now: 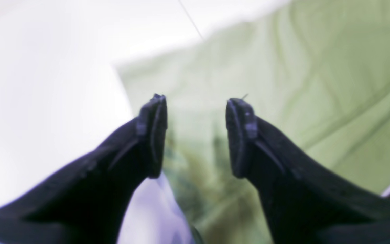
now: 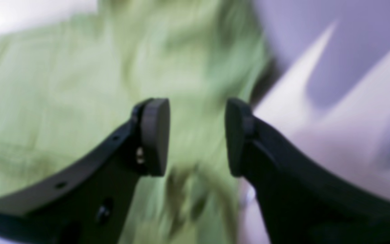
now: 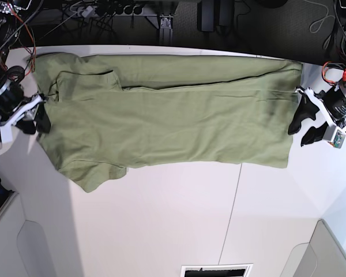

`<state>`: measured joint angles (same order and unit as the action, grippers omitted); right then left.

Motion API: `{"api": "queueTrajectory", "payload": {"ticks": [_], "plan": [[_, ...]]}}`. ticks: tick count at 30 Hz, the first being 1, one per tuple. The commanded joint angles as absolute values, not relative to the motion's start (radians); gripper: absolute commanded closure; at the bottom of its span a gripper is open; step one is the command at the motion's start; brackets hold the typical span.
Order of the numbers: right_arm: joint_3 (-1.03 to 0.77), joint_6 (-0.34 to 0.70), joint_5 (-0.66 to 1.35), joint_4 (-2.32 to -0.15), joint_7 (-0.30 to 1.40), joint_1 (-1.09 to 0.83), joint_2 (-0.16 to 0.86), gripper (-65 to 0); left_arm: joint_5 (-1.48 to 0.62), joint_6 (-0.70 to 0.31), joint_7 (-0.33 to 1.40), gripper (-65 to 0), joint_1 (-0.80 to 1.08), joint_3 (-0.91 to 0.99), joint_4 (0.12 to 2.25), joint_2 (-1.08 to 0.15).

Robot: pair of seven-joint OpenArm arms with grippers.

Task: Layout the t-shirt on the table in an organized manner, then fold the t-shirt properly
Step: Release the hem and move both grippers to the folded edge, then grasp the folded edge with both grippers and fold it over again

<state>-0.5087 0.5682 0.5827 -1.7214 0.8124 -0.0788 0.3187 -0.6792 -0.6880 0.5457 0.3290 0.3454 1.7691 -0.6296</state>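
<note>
The t-shirt [image 3: 167, 118] lies spread across the table [image 3: 161, 225] with one long fold made — further folds remain. Left gripper [image 1: 196, 135] and right gripper [image 2: 197, 137] hold nothing — jaws parted.

You see the t-shirt [image 3: 173, 121] as soft matt cloth, olive-green, with shallow creases and a folded-over band along its upper part in the base view. The table [image 3: 161, 225] reads smooth, white and matt, with a thin dark seam running down the lower right of that frame. The left gripper [image 1: 196, 135] looks like matt black plastic with faintly ribbed pads. The right gripper [image 2: 197, 137] has the same black plastic and smooth, dull grey pad faces.
</note>
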Motion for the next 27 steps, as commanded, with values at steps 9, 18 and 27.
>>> {"api": "queueTrajectory", "payload": {"ticks": [9,18,27], "plan": [[-0.516,0.542,0.529,-1.351,0.766,0.26,0.341,-27.2,-0.703,-0.676,0.524,-35.4,0.133,0.346,1.515,-0.652],[-0.515,0.544,0.435,-0.907,0.695,0.506,0.371,-30.2,-0.768,-0.68,0.525,-39.3,-0.149,0.29,1.045,-0.657],[-0.423,0.554,0.451,-0.801,0.693,0.523,0.368,-38.1,-0.748,-0.698,0.509,-39.4,-0.345,0.118,0.789,-0.616]]}}
